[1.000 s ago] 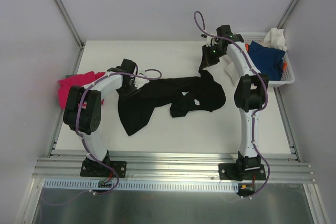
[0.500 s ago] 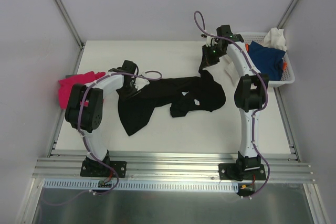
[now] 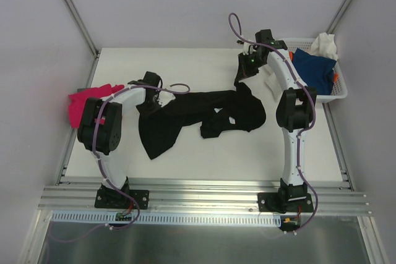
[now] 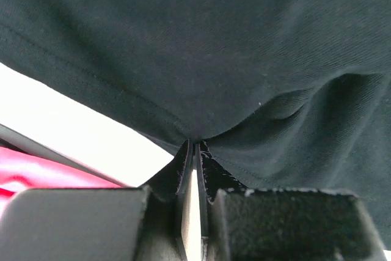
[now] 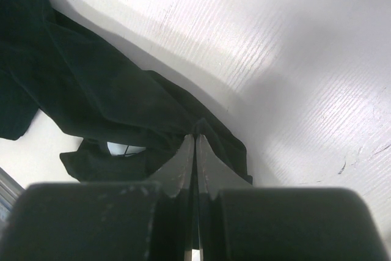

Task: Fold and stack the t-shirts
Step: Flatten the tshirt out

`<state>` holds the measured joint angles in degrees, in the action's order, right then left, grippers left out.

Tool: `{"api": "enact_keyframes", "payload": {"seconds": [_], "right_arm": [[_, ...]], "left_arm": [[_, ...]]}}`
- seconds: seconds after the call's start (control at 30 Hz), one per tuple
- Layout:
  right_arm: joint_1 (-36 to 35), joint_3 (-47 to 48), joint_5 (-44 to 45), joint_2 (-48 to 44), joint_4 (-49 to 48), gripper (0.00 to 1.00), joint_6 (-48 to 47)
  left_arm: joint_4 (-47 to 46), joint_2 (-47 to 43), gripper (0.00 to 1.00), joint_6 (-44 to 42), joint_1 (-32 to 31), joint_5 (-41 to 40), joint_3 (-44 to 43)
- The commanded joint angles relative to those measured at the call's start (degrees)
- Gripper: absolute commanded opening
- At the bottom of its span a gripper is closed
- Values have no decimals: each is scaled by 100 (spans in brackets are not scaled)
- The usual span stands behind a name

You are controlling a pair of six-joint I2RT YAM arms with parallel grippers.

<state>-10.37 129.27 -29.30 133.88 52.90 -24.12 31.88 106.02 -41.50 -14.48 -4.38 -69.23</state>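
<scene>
Since a second ago the left gripper point(image 4: 194, 150) has pinched together on the hem of the large black cloth t-shirt point(image 3: 164, 131), sprawled mid-frame on the white counter point(image 3: 204, 153). Farther up, the right gripper point(image 5: 194, 142) clamps another edge. Likely light and floppy; hems should hold best.

White table point(image 3: 216, 159) enclosed by plain pale grey walls point(image 3: 185, 4), evenly lit; aluminium rail point(image 3: 204, 193) along near edge.

Top camera looked down from behind the arm bases point(image 3: 120, 197) over the whole table point(image 3: 204, 153), wrist cameras faced forward at close range, all three shared the black t-shirt point(image 3: 185, 112).
</scene>
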Motion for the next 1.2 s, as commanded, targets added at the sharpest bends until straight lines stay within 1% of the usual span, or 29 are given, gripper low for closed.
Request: {"api": "enact_keyframes", "payload": {"seconds": [0.0, 0.1, 0.2, 0.33, 0.47, 0.5, 0.63, 0.7, 0.87, 0.9, 0.97, 1.0, 1.1, 1.13, 1.17], "right_arm": [[9, 309, -6, -11, -43, 0, 48], [17, 379, 65, -38, -35, 1, 13], [96, 458, 100, -178, -78, 1, 12], [211, 651, 310, -380, -263, 1, 65], [272, 1002, 915, -652, -474, 1, 74], [307, 1047, 969, -723, -518, 1, 109], [422, 889, 1259, -1390, -1010, 1, 346], [448, 863, 1689, -1794, -984, 1, 364], [492, 310, 2541, -2910, -1028, 1, 189], [510, 222, 2656, -3277, -1036, 1, 145], [545, -68, 2885, -3613, -1063, 1, 127], [615, -138, 3069, -3937, -967, 1, 170], [668, -507, 3027, -4396, -826, 1, 241], [668, -648, 2983, -4719, -791, 1, 293], [668, -919, 2800, -4870, -773, 1, 442]], "left_arm": [[73, -326, 0, 62, 112, 78, -64], [73, -563, 0, 71, 138, 78, -178], [82, -748, 0, 107, 147, 34, -538], [82, -705, 0, 98, 147, -159, -1406], [82, -556, 0, -43, 147, -256, -2198], [82, -495, 0, -78, 147, -265, -2513], [82, -520, 0, -323, 147, -379, -2989], [82, -695, 0, -412, 156, -397, -3043], [73, -1205, 0, -395, 261, -344, -2895], [73, -1441, 0, -368, 305, -335, -2833], [73, -1715, 0, -254, 402, -326, -2684], [73, -1994, 0, -245, 480, -344, -2614], [55, -2548, 0, -254, 534, -327, -2525], [55, -2664, 0, -271, 525, -318, -2525], [55, -2857, 0, -245, 525, -309, -2551]]}}
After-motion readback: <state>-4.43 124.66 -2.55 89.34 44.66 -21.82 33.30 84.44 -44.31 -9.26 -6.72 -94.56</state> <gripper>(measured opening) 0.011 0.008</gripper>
